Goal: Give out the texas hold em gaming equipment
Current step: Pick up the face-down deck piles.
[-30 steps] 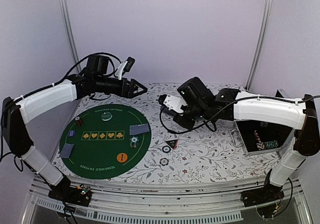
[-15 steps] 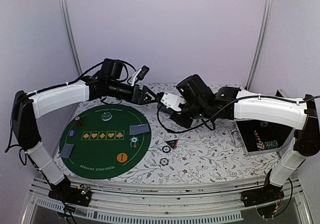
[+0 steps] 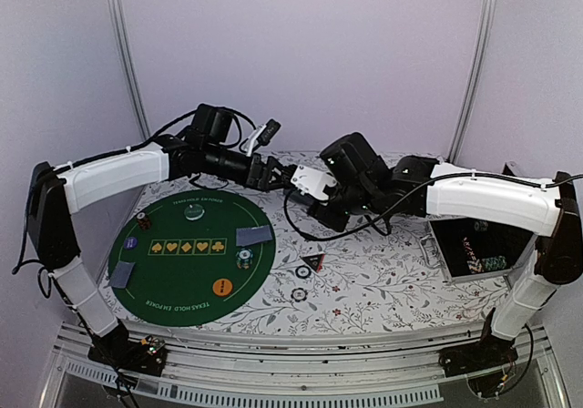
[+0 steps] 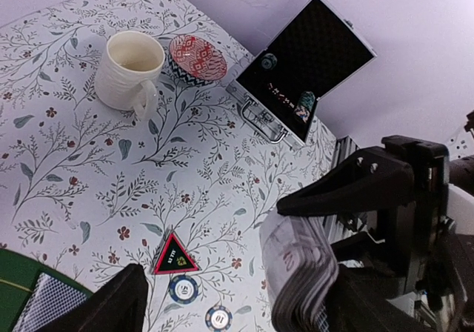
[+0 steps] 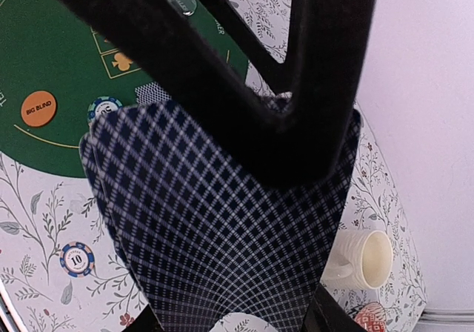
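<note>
Right hand (image 3: 296,188) clenched on a deck of lattice-backed blue playing cards (image 5: 222,236) above the far centre of the floral worktop (image 3: 383,280). Left hand (image 3: 271,173) released, fingers spread at the deck. Round green mat (image 3: 182,285) on the left reads "TEXAS HOLD EM", orange disc (image 5: 38,108) "BIG BLIND", striped chip (image 5: 77,259) "10".

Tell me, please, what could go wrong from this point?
1. The open left gripper stands around the whole deck held by the right gripper, so it might pinch several cards instead of one.
2. The deck looks splayed; loose cards could slip out onto the table.
</note>
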